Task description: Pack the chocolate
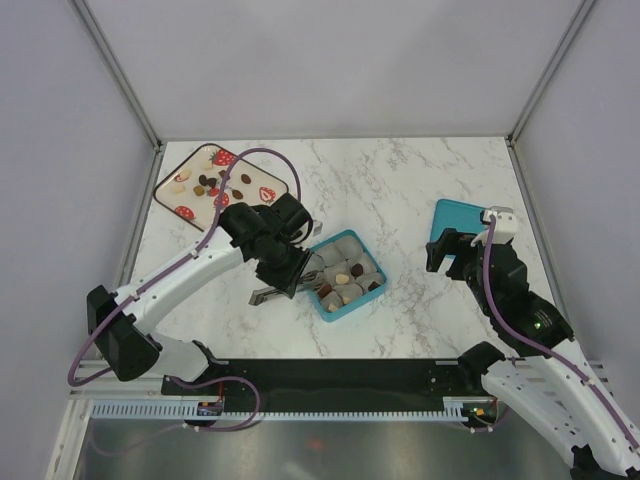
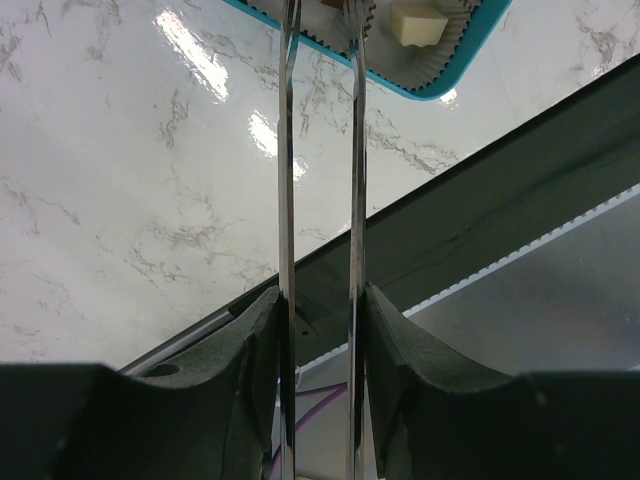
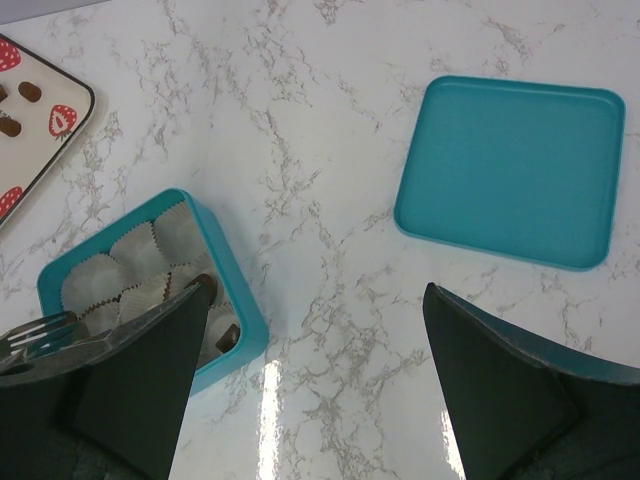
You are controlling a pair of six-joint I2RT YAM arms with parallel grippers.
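Note:
Several dark, light brown and cream chocolate pieces lie on the strawberry-print tray at the back left. More chocolate sits in paper cups inside the teal box at the table's middle. My left gripper is partly open, holding metal tongs, whose two blades stand slightly apart with their tips over the box's near-left corner. A cream piece rests in a cup there. My right gripper hangs open over bare marble between the box and the lid.
The teal lid lies flat at the right, partly under my right arm. Grey walls with metal posts close in the table on three sides. A black rail runs along the near edge.

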